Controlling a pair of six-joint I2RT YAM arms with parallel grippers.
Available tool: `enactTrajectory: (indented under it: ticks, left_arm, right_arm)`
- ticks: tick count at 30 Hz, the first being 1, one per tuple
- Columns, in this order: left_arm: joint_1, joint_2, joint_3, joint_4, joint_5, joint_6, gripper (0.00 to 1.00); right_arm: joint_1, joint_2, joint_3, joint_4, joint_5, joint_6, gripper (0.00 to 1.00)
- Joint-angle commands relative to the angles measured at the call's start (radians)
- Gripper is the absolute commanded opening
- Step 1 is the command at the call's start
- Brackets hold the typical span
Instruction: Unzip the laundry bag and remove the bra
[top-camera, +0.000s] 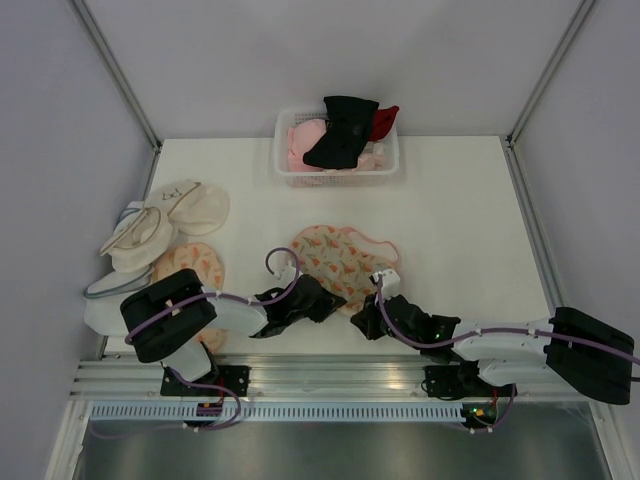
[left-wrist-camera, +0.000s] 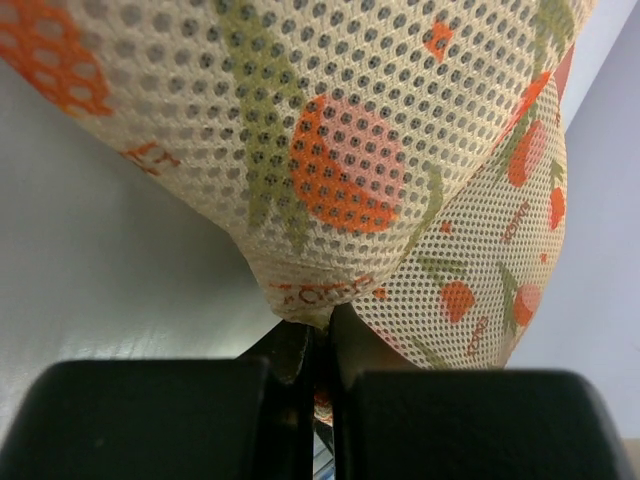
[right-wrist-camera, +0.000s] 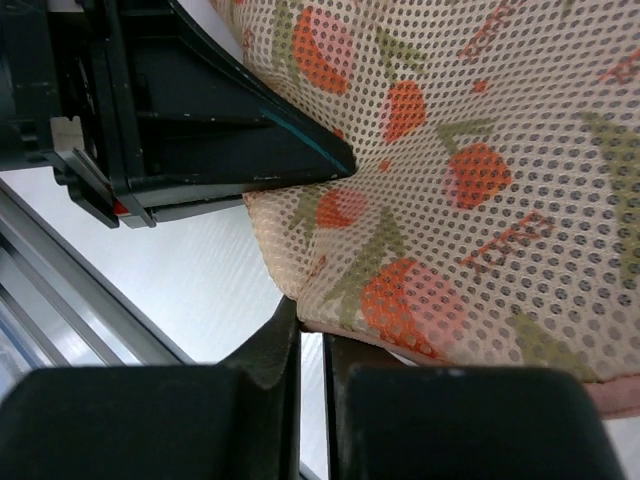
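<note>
White table (top-camera: 470, 215), near edge: we've got the left gripper (left-wrist-camera: 321, 338) and right gripper (right-wrist-camera: 312, 345) both clamped on the laundry bag's (top-camera: 338, 260) near hem, bra nowhere in sight, so we reckon unzipping's well along and next up is finding the zipper pull.

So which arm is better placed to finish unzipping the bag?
Probably right: the right pincer is shut on the pink zipper edging of the laundry bag, while the left pincer pinches printed mesh, fit for anchoring. No pull visible.

No legible text (bag (left-wrist-camera: 340, 180) lettering unclear)
</note>
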Motion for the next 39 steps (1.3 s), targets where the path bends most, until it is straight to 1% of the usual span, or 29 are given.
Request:
enactTrajectory:
  ticks: [1, 2, 5, 8, 9, 11, 12, 13, 15, 18, 23, 27, 31, 32, 35, 36, 39]
  left_arm:
    - [-0.009, 0.025, -0.007, 0.048, 0.073, -0.036, 0.02]
    - [-0.008, 0.025, -0.010, 0.054, 0.074, -0.036, 0.02]
    - [-0.008, 0.028, -0.021, 0.068, 0.077, -0.038, 0.02]
    - [-0.008, 0.014, -0.039, 0.076, 0.073, -0.029, 0.02]
    - [-0.006, 0.011, -0.047, 0.076, 0.067, -0.024, 0.02]
    - [0.009, 0.000, -0.074, 0.088, 0.065, 0.003, 0.02]
    - [0.017, -0.015, -0.084, 0.090, 0.067, 0.011, 0.02]
    - [0.032, -0.021, -0.096, 0.106, 0.070, 0.022, 0.02]
    - [0.054, -0.034, -0.123, 0.122, 0.096, 0.077, 0.02]
    - [0.097, -0.040, -0.150, 0.142, 0.143, 0.152, 0.02]
    - [0.170, -0.063, -0.202, 0.169, 0.221, 0.258, 0.02]
    - [0.224, -0.093, -0.214, 0.125, 0.249, 0.318, 0.02]
    - [0.285, -0.138, -0.214, 0.041, 0.266, 0.379, 0.02]
    - [0.295, -0.158, -0.211, -0.004, 0.263, 0.407, 0.02]
    - [0.324, -0.187, -0.190, -0.068, 0.258, 0.461, 0.02]
    - [0.327, -0.202, -0.183, -0.106, 0.252, 0.473, 0.02]
    - [0.341, -0.219, -0.153, -0.154, 0.252, 0.526, 0.02]
  right_arm:
    - [0.005, -0.036, 0.032, 0.029, 0.091, -0.004, 0.05]
    - [0.005, -0.043, 0.029, 0.025, 0.098, -0.003, 0.01]
    - [0.005, -0.059, 0.035, -0.015, 0.099, 0.003, 0.00]
    - [0.005, -0.088, 0.069, -0.119, 0.072, 0.009, 0.00]
    - [0.005, -0.095, 0.083, -0.197, 0.058, 0.008, 0.00]
    - [0.007, -0.111, 0.133, -0.291, 0.033, 0.006, 0.00]
    - [0.005, -0.114, 0.150, -0.393, 0.010, 0.000, 0.00]
    - [0.007, -0.115, 0.167, -0.444, 0.004, -0.001, 0.00]
    - [0.005, -0.111, 0.214, -0.579, -0.013, -0.006, 0.00]
    - [0.005, -0.097, 0.254, -0.693, -0.037, -0.015, 0.00]
    - [0.005, -0.059, 0.267, -0.745, -0.115, -0.020, 0.00]
    - [0.005, 0.019, 0.293, -0.765, -0.163, -0.017, 0.01]
    - [0.008, 0.075, 0.320, -0.807, -0.145, -0.012, 0.00]
    - [0.011, 0.075, 0.328, -0.820, -0.133, -0.004, 0.01]
    - [0.014, 0.064, 0.345, -0.869, -0.111, 0.000, 0.00]
    - [0.016, 0.063, 0.351, -0.885, -0.084, 0.003, 0.00]
    - [0.017, 0.056, 0.374, -0.946, -0.025, 0.020, 0.01]
